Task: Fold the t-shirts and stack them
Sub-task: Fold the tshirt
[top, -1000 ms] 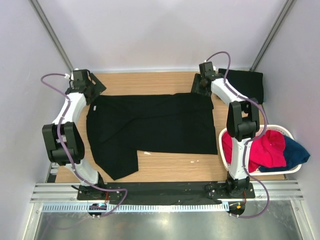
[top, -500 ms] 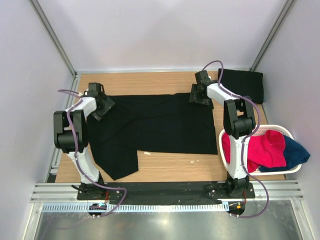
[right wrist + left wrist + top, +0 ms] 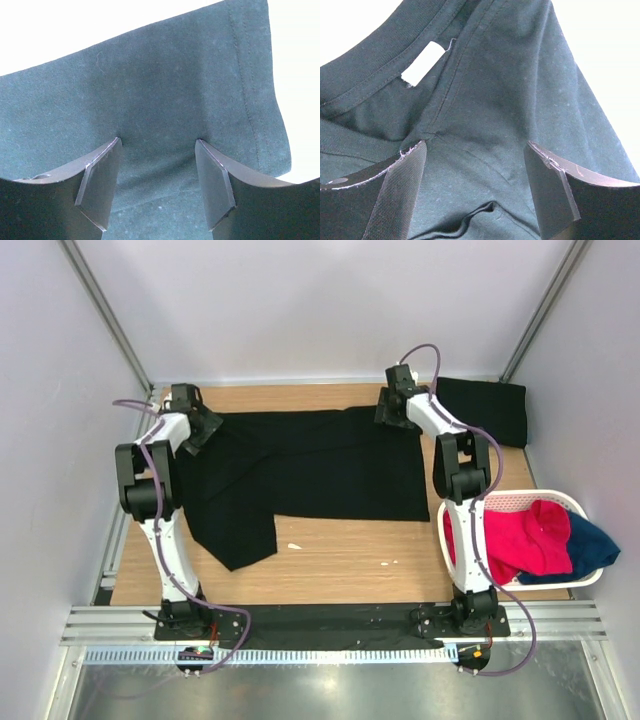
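- Your left gripper (image 3: 197, 422) sits at the far left corner of the spread black t-shirt (image 3: 320, 465). Nearly all of the cloth runs off to its right and back toward the arm bases, and one sleeve trails toward the near edge of the table (image 3: 340, 560).
- In the left wrist view its jaws are spread wide. The fingers (image 3: 402, 195) rest against the cloth at the neckline, with a small ruck of fabric bunched between them. You cannot tell whether any cloth is actually pinched.
- Just ahead of those fingers is the ribbed neck band with a small white neck label (image 3: 422, 69). No writing can be read on it.
- Your right gripper (image 3: 392, 410) sits at the same shirt's far right corner, with the cloth stretching away to its left.
- Its jaws are also apart. The fingertips (image 3: 100, 185) are set on the fabric, a shallow fold lies between them, and the stitched hem (image 3: 245, 85) runs just to the right of the right-hand fingertip.
- A second black t-shirt (image 3: 485, 410), folded, lies just to the right of the right gripper, apart from the spread one.
- The white basket (image 3: 555, 583) stands nearer the bases, to the right of the right arm. It holds a red cloth (image 3: 530, 535) and a dark blue cloth (image 3: 590, 545) that hangs over its right rim.
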